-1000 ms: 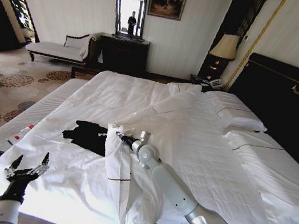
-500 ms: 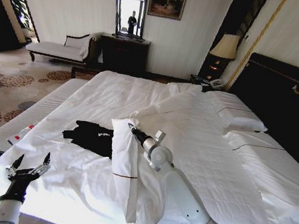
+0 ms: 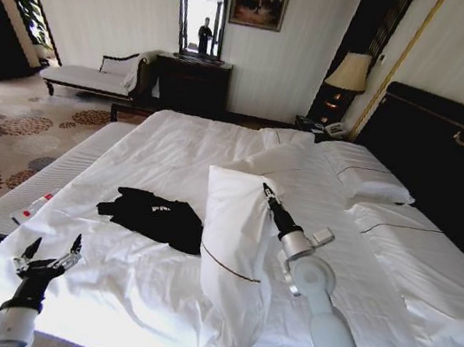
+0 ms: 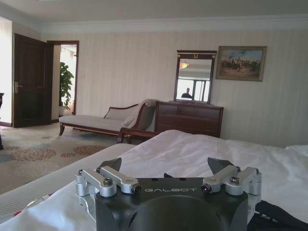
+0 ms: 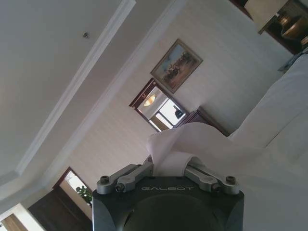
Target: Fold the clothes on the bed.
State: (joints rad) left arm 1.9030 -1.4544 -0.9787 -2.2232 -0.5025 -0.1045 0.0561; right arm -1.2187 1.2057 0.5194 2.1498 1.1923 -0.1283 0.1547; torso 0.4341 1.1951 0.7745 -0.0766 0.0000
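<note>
The clothes are one black T-shirt (image 3: 153, 215), crumpled on the white bed (image 3: 377, 271) toward its near left side. Just right of the shirt, my right gripper (image 3: 266, 193) is raised above the bed and shut on a corner of the white duvet (image 3: 236, 228), which hangs from it as a tall flap. In the right wrist view the gripper (image 5: 168, 161) pinches that white duvet fabric (image 5: 192, 139). Low at the bed's near left corner, my left gripper (image 3: 48, 260) is open and holds nothing. The left wrist view shows its gripper (image 4: 166, 166) spread, with the T-shirt's edge (image 4: 276, 216) nearby.
A long white bench (image 3: 51, 178) runs along the bed's left side with a small white and red object (image 3: 32, 208) on it. Pillows (image 3: 367, 175) lie by the dark headboard (image 3: 449, 167). A chaise (image 3: 87, 76) and a dresser (image 3: 192, 81) stand at the far wall.
My right gripper has carried the duvet corner up and to the right, off the T-shirt, so more of the black fabric is uncovered. The left gripper has barely moved.
</note>
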